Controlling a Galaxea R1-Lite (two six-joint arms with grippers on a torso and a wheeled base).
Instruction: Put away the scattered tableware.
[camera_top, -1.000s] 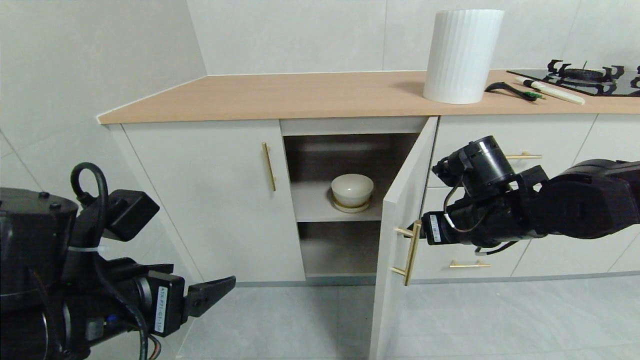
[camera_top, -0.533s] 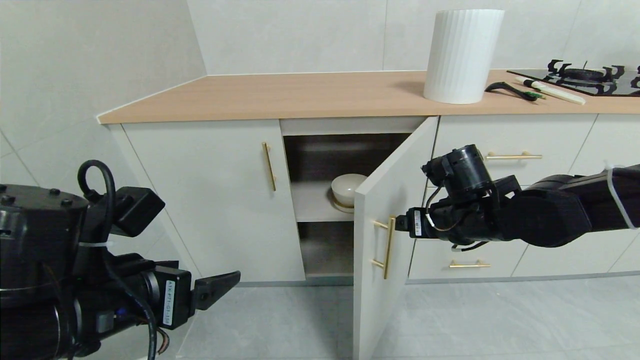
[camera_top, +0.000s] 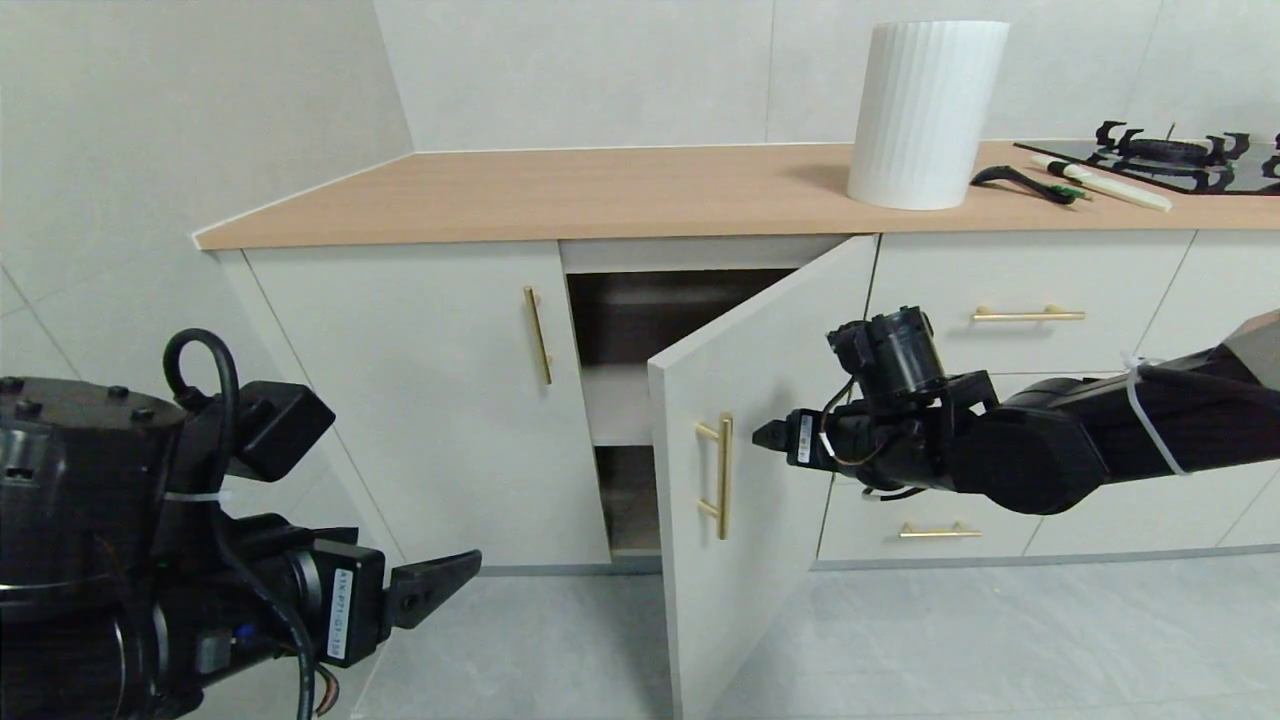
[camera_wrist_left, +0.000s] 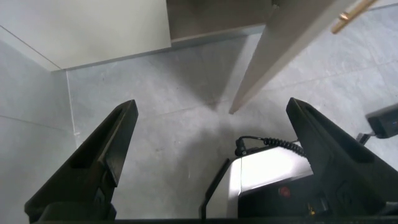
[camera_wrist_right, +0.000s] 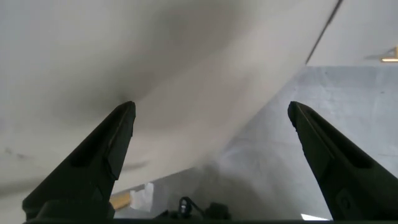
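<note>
Nearest, low over the floor, the left hand (camera_wrist_left: 211, 130) hangs released, its fingers spread wide with nothing between them. Farther in, the right hand (camera_top: 772, 438) is level with the middle of the cupboard door (camera_top: 740, 400). It sits just beside the panel's outer face and near the brass handle (camera_top: 722, 478). Its fingers are apart and hold nothing, and I cannot tell whether a tip touches the panel. The door stands partly open, hiding most of the shelf (camera_top: 615, 405) behind it.

Farthest off, on the table (camera_top: 600, 190), 2 pieces of tableware lie close together between the white ribbed container (camera_top: 925, 110) and the stove (camera_top: 1170, 155). They are a black utensil (camera_top: 1020, 180) and a pale utensil (camera_top: 1100, 183).

The step looks like closing the door. The main risk is that open fingers so near the handle could snag it, or slide off the smooth panel and leave the door ajar.
</note>
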